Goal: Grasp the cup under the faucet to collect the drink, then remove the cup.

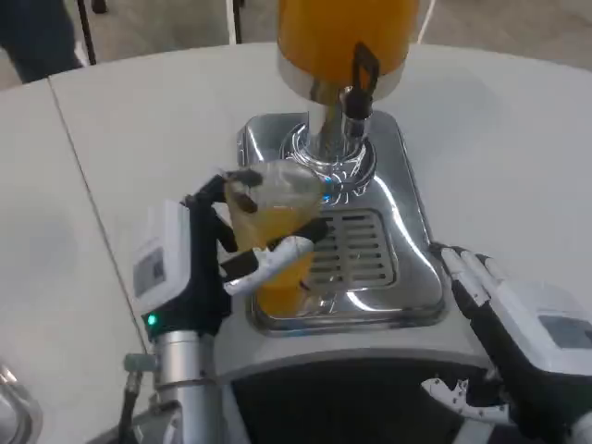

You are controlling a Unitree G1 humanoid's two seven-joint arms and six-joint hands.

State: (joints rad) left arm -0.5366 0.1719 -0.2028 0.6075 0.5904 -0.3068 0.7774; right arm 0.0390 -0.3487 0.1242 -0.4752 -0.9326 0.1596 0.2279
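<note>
A clear plastic cup [275, 227] partly filled with orange drink is held by my left hand [199, 264], its fingers wrapped around the cup's side. The cup stands tilted at the left of the drip tray [370, 250], left of and below the faucet [356, 116]. The faucet, with a black lever, hangs from the dispenser's orange tank [338, 32]. My right hand [504, 319] lies at the lower right beside the dispenser's chrome base, fingers apart, holding nothing.
The chrome base [407, 185] of the dispenser sits in the middle of the white table [139, 120]. A seam runs down the table at the left. A metal object [14, 412] shows at the bottom left corner.
</note>
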